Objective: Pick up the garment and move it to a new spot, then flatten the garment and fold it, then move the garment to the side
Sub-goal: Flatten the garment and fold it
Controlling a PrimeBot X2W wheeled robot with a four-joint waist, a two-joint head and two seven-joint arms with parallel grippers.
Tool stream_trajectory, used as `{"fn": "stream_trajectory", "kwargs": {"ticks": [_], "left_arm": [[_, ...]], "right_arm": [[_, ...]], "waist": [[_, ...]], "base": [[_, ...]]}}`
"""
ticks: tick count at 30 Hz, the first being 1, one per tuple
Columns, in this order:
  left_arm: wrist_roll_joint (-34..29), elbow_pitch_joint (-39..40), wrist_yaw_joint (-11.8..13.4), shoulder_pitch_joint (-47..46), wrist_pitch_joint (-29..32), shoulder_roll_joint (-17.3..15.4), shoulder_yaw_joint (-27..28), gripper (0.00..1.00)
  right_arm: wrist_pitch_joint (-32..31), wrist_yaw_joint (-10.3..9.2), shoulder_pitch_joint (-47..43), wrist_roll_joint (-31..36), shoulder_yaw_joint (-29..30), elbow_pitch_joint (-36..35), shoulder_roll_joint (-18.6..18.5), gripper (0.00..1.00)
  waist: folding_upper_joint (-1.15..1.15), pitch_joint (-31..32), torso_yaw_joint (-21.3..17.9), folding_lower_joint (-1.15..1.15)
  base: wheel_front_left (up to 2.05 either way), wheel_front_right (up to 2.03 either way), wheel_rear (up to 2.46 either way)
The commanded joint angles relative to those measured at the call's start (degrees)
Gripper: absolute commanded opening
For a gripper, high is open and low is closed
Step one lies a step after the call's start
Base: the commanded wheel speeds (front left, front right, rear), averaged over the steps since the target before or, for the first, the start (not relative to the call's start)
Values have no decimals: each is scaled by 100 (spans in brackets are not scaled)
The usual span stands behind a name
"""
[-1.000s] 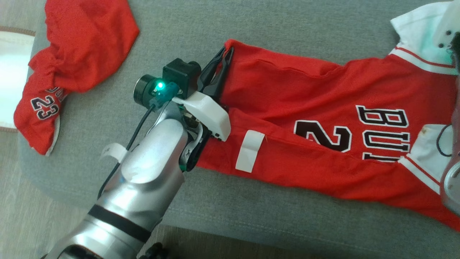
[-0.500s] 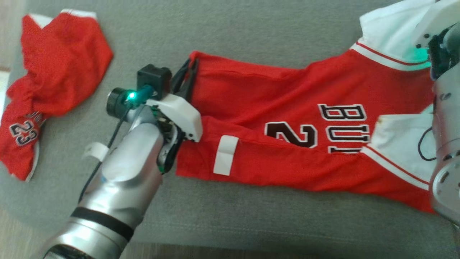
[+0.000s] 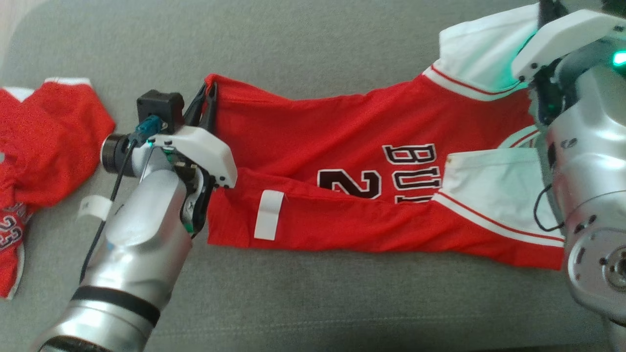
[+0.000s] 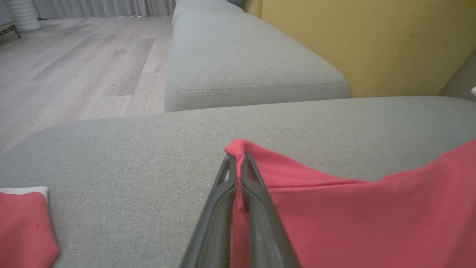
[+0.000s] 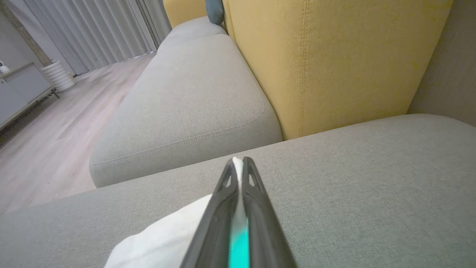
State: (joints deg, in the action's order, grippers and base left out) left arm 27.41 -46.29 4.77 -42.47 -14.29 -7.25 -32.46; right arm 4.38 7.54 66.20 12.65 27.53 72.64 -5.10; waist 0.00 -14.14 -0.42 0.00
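Both jaws clamp the garment (image 3: 318,132); seemingly taut.

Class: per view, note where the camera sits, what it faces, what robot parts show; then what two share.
Head: up top, looking down at the jersey on the sofa; left arm, right arm show.
Left wrist: looks along left fingers shut on the jersey's red corner.
Right wrist: looks along right fingers shut on its white end.
Shared: both wrist views face the yellow cushion.

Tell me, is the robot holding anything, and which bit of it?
Yes, the red jersey. The left gripper pinches a red corner; the right gripper pinches a white corner at the other end.
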Motion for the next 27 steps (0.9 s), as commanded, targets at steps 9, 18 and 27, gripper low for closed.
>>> {"fn": "stream_trajectory", "kwargs": {"ticks": [9,18,27], "left_arm": [[-91,92,46,493,-70,-214,228,0],[-124,118,106,1132,-71,-285,232,0],[-147,213,193,1498,-71,-306,199,0]], "right_arm": [[-401,-5,-456,-1304,-769,69,217,0],[-1288,-5,-1436,-3165,-2081,-407,221,0],[-3239,-5,-3594,-4226,-2754,-3252,-182,0]], "waist": [[0,750,-385,0],[0,1247,-471,0],[0,1441,-529,0]], "base": [[0,0,0],[0,0,0],[0,0,0]]}}
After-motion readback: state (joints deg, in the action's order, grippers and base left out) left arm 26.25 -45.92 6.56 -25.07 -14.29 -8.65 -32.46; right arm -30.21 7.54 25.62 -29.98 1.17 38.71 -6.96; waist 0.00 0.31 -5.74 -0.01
